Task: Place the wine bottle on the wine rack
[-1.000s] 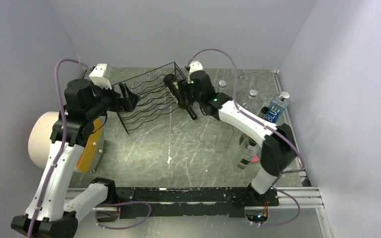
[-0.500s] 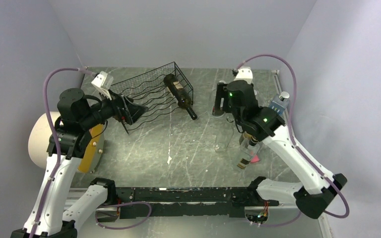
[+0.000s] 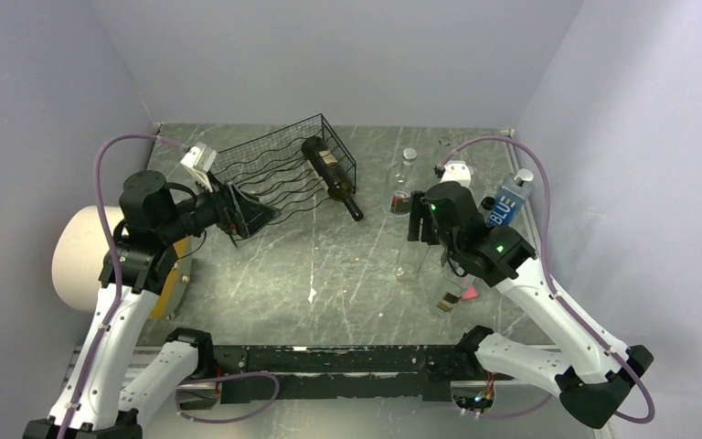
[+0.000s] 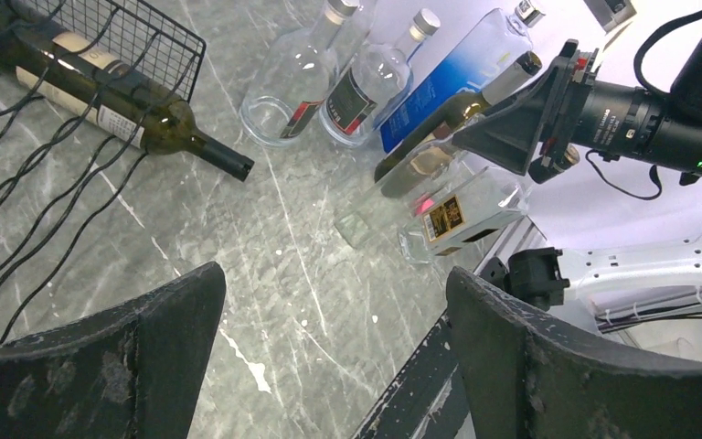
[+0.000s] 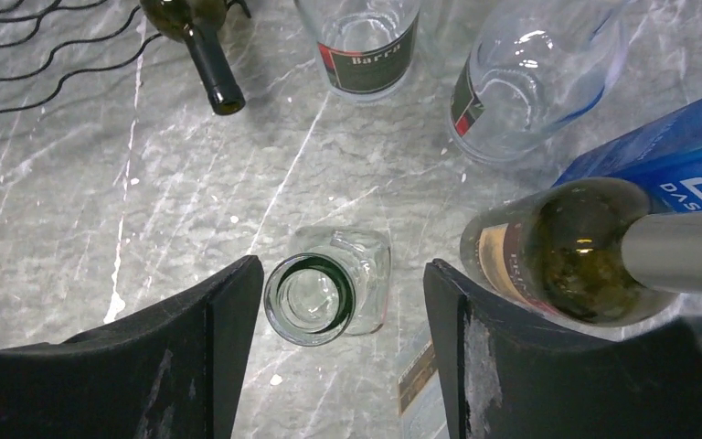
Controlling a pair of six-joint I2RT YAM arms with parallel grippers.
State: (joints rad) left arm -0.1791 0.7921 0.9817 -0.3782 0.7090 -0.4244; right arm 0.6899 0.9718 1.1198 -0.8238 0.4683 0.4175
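The dark green wine bottle (image 3: 326,168) lies on its side on the right part of the black wire wine rack (image 3: 270,174), its neck sticking out past the rack's edge toward the table. It also shows in the left wrist view (image 4: 101,102), and its neck shows in the right wrist view (image 5: 212,71). My left gripper (image 3: 263,212) is open and empty, just in front of the rack (image 4: 151,37). My right gripper (image 3: 418,222) is open and empty, right of the rack, hovering over an upright clear glass bottle (image 5: 313,298) whose mouth lies between the fingers.
Several bottles stand at the right: two clear ones (image 4: 297,78) (image 4: 375,78), a blue one (image 3: 507,206), and a green one with a silver cap (image 5: 567,249). A square clear bottle (image 4: 471,212) stands upright. A white roll (image 3: 78,256) sits at the left edge.
My right gripper has left the wine bottle on the rack and drawn back to the right and nearer, over the clear bottle. My left gripper has shifted a little and stayed open.
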